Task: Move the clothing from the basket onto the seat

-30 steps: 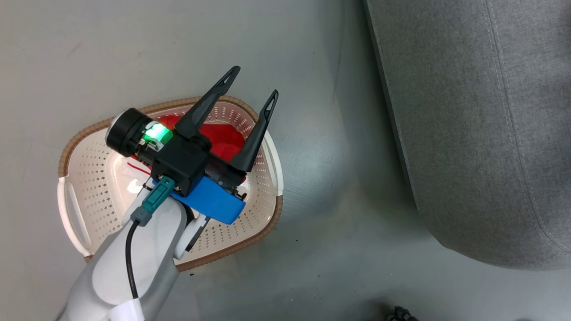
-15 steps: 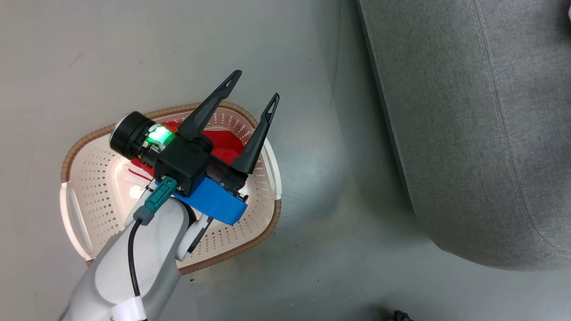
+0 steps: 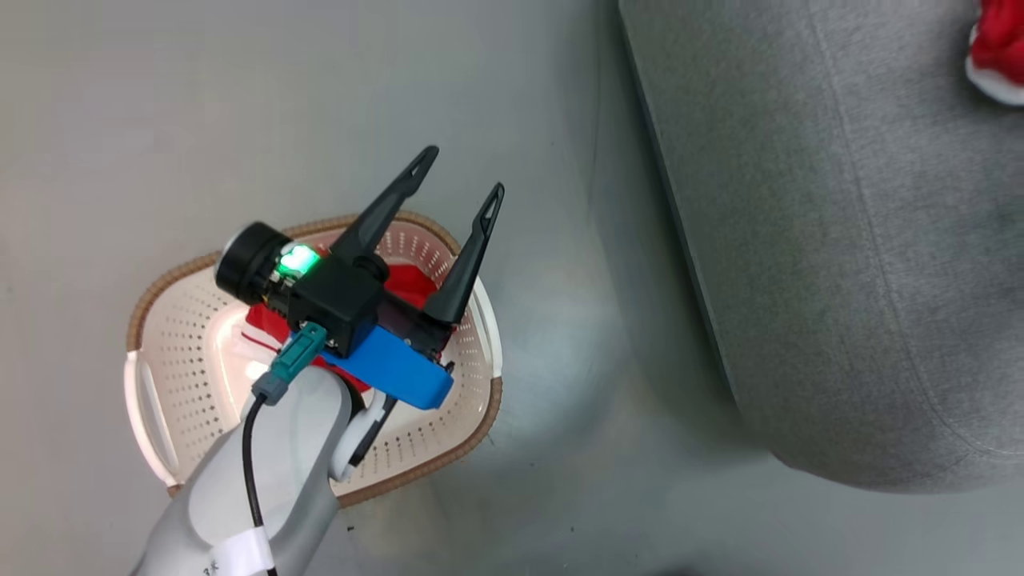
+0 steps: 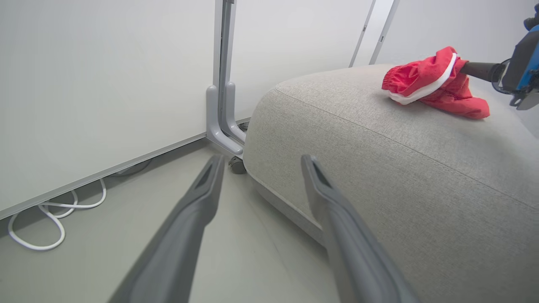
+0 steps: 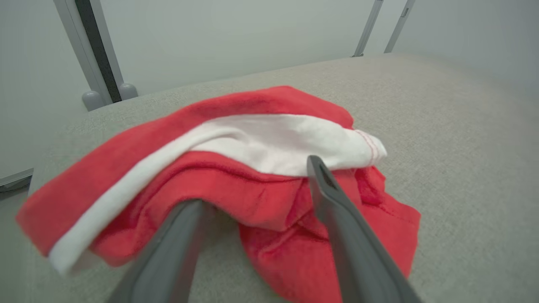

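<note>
**Seat** (image 3: 840, 240): large grey woven upholstery with rounded edges and one stitched seam. The surface is matte and looks grippy, so I judge cloth will stay where it is dropped.

**Basket** (image 3: 172, 344): on the floor beside the seat's rounded corner, apart from it. It is cream perforated plastic, oval, with a brown woven-look rim and white side handles.

**First garment** (image 5: 252, 168): lies on top of the seat, back from its edge. It is soft red knit with a white band, crumpled into loose folds.

**Second garment** (image 3: 408, 280): off the seat, in the basket, mostly hidden under my left arm. Same red cloth, bunched.

**Right gripper** (image 5: 254, 183): over the seat, at the first garment. The jaws are spread wide, with the cloth slack between and around the fingers and not pinched.

**Left gripper** (image 3: 464, 169): off the seat, above the basket. The jaws are wide and empty, with the fingers pointing over the floor toward the seat.

**Step in hand, as I judge it:** one piece is delivered and one is left.

**Method for the right gripper:**
- Draw it back along its own fingers, lifting a little, so that no fold snags and drags toward the seat's edge.

**Method for the left gripper:**
- Tip it down into the basket and take a thick central fold, not a thin hem.
- Close fully.
- Raise the cloth clear of the rim before travelling to the seat.
- Set it down beside the first piece, well in from the seat's rounded edge.
</note>
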Robot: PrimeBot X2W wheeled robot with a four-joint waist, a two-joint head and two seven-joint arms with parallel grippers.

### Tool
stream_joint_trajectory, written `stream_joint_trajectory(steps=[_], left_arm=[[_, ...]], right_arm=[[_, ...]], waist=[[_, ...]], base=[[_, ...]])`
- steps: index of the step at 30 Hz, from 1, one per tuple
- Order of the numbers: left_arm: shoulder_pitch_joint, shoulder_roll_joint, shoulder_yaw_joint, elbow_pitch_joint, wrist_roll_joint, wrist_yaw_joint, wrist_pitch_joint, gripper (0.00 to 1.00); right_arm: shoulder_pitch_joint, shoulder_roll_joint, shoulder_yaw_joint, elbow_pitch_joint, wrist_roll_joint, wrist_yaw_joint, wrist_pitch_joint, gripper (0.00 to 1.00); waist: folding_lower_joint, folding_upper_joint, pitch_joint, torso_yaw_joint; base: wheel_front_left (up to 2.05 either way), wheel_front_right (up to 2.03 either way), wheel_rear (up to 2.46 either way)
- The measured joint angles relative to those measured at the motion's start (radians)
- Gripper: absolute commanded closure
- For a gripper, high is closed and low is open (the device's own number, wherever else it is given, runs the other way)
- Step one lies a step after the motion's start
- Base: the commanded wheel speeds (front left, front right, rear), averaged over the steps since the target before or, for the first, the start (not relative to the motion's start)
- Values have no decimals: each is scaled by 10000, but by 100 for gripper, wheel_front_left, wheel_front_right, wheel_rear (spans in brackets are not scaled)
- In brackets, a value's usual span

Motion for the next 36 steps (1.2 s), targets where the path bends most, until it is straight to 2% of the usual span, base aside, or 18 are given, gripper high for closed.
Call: stream_joint_trajectory(steps=[10, 19, 25, 28, 36], left_arm=[[1252, -593, 504, 422, -422, -4, -23, 0], [2635, -1227, 1308, 662, -587, -15, -35, 0], [3414, -1455, 1960, 836, -527, -29, -35, 0], [3764, -1538, 2313, 938, -489, -31, -36, 0], [4484, -1547, 3223, 1083, -265, -59, -36, 0]], right_arm=[[1630, 247, 1064, -257, 77, 0, -8, 0], [3670, 633, 2173, -1425, 466, 0, 82, 0], [5290, 872, 3145, -3014, 928, 2, 424, 0], [6297, 945, 3292, -3973, 1074, 0, 640, 0], [8259, 1827, 3545, -6523, 953, 0, 1321, 0]], waist=[[-1, 0, -1737, 7], [-3, 1, -3731, 234], [-3, 1, -4898, 666], [-4, 1, -5348, 1013], [-4, 1, -6162, 1988]], base=[[0, 0, 0], [0, 0, 0], [0, 0, 0], [0, 0, 0], [0, 0, 0]])
